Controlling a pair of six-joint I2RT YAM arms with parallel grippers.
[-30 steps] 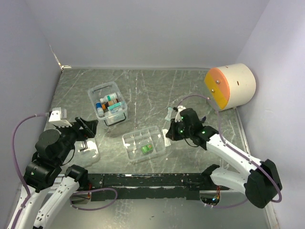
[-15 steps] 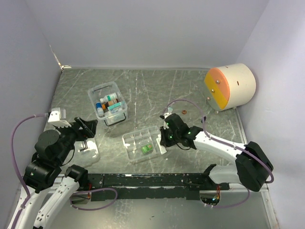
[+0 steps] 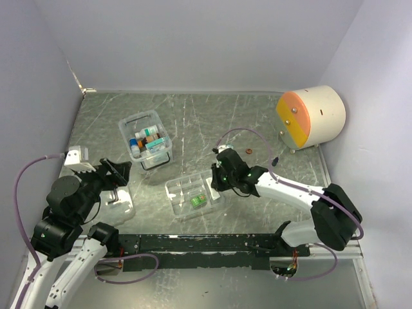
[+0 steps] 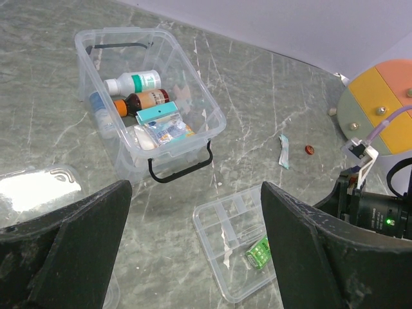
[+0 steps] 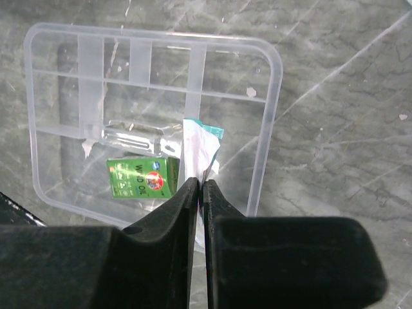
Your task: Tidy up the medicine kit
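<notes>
Nearest my side, the left gripper [image 4: 194, 193] hung with its jaws spread wide and nothing between them, above the clear lid [image 4: 35, 190] lying flat on the table. Just beyond, near the middle of the table, sat the divided tray insert [image 5: 270, 116] with a green carton [image 5: 141, 178] in one compartment. I read this as the filling step: loose items going into the tray. The right gripper [image 5: 199, 187] was poised over the tray's right edge, its jaws almost together and pinching a thin white sachet [image 5: 198, 145] with a teal end, which hung over the compartment beside the carton. Whether its free end touched the tray floor, I could not tell. The next move, as I judged it, called for a small release above that compartment. Farther off to the left stood the open clear box [image 3: 147, 138], holding bottles.
</notes>
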